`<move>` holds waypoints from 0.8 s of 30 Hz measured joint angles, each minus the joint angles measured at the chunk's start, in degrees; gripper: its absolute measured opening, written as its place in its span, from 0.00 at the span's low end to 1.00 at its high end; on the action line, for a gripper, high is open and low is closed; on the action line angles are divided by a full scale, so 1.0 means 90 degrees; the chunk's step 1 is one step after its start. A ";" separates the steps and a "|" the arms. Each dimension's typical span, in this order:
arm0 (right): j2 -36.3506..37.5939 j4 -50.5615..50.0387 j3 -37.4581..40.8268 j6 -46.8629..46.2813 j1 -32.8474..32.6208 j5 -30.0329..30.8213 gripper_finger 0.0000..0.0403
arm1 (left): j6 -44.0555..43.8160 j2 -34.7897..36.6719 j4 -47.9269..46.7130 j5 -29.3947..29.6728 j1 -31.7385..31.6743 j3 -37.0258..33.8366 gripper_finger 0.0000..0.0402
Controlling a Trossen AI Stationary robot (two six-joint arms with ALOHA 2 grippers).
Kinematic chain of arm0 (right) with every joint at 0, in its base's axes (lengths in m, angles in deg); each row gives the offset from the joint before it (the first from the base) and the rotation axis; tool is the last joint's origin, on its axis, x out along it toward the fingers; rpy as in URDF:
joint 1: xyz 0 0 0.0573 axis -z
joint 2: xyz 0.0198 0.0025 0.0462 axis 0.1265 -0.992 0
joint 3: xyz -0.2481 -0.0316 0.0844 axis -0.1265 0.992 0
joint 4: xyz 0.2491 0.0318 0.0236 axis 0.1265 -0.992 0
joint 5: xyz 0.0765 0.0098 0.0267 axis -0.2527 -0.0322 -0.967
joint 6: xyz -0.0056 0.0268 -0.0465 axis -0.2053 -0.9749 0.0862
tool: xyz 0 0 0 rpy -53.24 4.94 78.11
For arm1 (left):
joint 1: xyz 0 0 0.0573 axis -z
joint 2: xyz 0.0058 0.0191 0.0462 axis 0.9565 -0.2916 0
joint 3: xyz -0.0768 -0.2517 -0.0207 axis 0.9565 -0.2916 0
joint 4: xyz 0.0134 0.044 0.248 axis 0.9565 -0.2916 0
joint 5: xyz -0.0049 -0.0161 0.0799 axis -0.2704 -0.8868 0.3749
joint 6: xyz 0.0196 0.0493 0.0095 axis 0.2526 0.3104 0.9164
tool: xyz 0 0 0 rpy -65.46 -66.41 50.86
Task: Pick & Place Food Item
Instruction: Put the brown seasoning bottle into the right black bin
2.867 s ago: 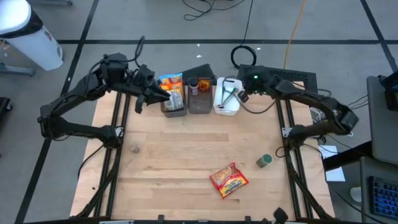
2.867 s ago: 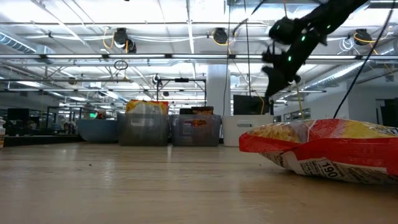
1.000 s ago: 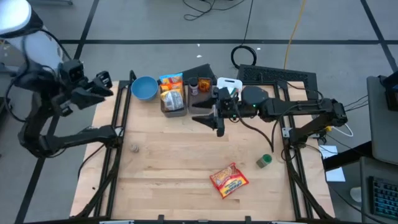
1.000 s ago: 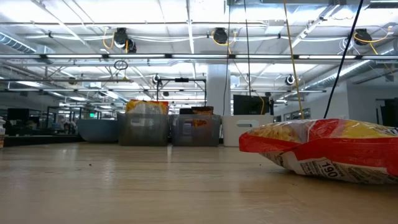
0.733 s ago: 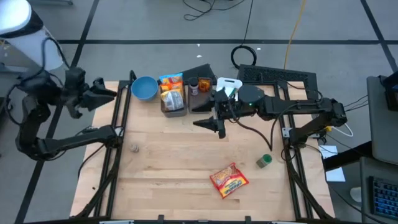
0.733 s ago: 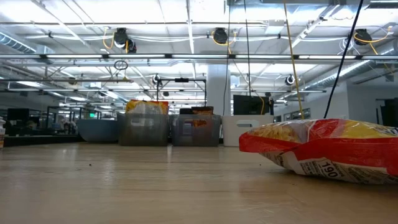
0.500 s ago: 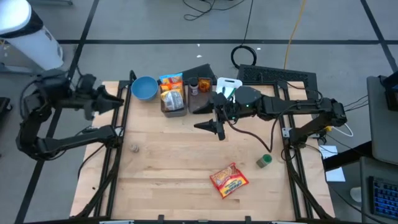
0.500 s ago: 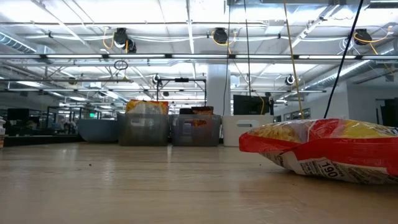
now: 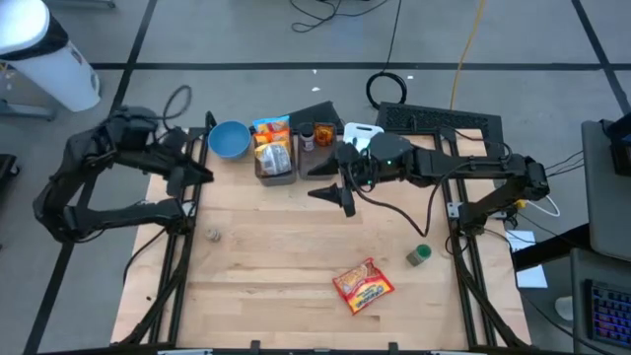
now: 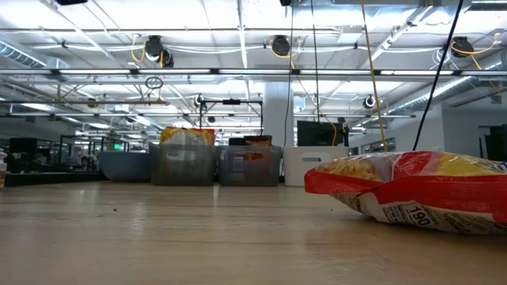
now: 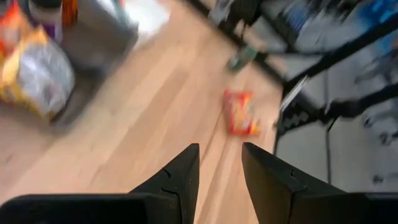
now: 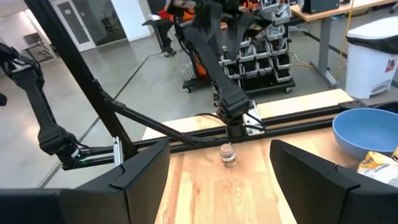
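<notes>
A red and yellow food packet lies flat on the wooden table near its front right, and shows large in the low view and small in the left wrist view. My left gripper hangs above the table's left rail, slanting down toward the table. Its fingers are open with nothing between them. My right gripper hovers high over the table's middle, just in front of the bins, pointing level toward the left. It stands wide open and empty.
A blue bowl, two clear bins with snack bags and jars, and a white bin line the far edge. A small jar stands at the left, and a green-lidded jar at the right.
My left gripper has swung from outside the table's left edge toward the table and down, and has tipped over so that it now slants down at the tabletop. The packet has not moved.
</notes>
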 joint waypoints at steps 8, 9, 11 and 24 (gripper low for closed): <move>0.0005 0.0217 0.0220 -0.0059 0.0151 0.0016 0.67 | 0.0178 -0.0329 -0.1053 0.0451 0.0864 0.0000 0.32; 0.0005 0.0331 0.0333 -0.0151 0.0171 0.0018 0.67 | 0.0110 -0.0344 -0.1097 0.0475 0.0975 0.0000 0.32; 0.0000 0.0608 0.0584 -0.0419 0.0217 0.0017 0.66 | -0.0015 -0.0342 -0.1186 0.0502 0.1206 0.0002 0.32; 0.0000 0.3290 0.2169 -0.1830 0.0239 0.0178 0.66 | -0.0538 -0.0964 -0.2112 0.1560 0.3278 0.1311 0.32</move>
